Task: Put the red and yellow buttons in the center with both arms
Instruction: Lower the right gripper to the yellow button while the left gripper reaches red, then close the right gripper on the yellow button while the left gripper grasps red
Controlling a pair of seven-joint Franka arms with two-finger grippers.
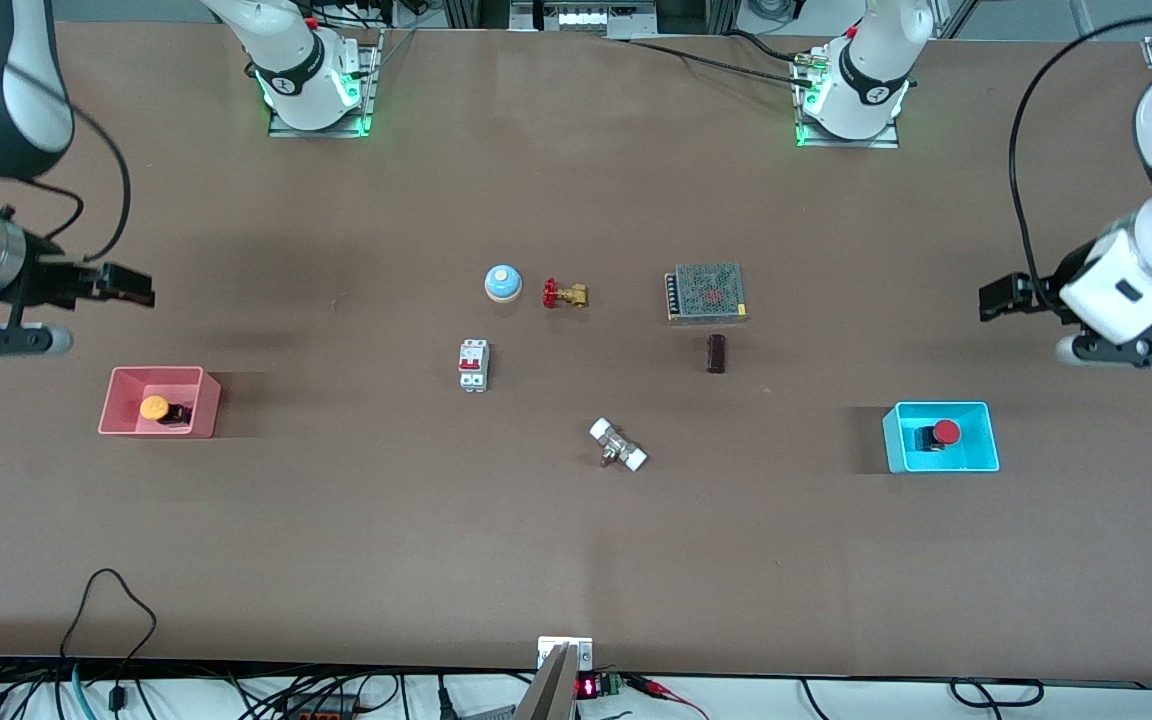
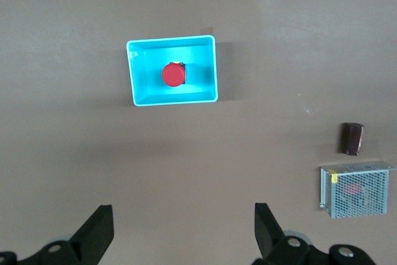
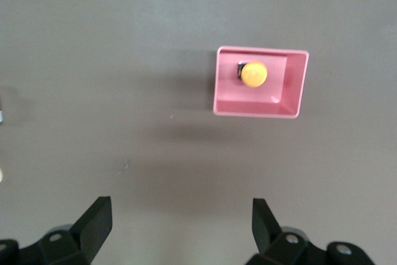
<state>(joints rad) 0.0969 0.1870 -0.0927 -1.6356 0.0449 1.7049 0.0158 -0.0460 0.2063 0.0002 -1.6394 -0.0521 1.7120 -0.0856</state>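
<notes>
We're at the reach stage: nothing gripped yet, both buttons sit in their bins.

Landmark: the circuit breaker [image 1: 474, 365] near table centre.

- Yellow button [image 1: 157, 409] lies in the pink bin [image 1: 121, 400], well out from the breaker toward the right arm's end and slightly nearer the front camera. It looks upright, cap facing up.
- Red button [image 1: 941, 433] is in the blue bin [image 1: 976, 462], well out from the breaker toward the left arm's end, also slightly nearer the front camera.
- Right gripper [image 3: 177, 228] hangs over bare table short of the pink bin, fingers spread wide, holding nothing.
- Left gripper [image 2: 180, 234] hangs over bare table short of the blue bin, fingers spread wide, holding nothing.

How we'd do it well:
- Centre each gripper over its button before descending; neither is above its bin yet.
- Bin walls are close to both buttons. We'd line the fingers up so they drop inside the walls, not onto a rim.
- Grip the black base rather than the round cap, which probably slips.
- Lift clear of the rim before traversing, else the bin likely drags along.
- Drop zone: bare tabletop [image 1: 536, 500] nearer the front camera than the breaker; the fitting [image 1: 618, 445] sits close by, so we keep the arms apart.
</notes>
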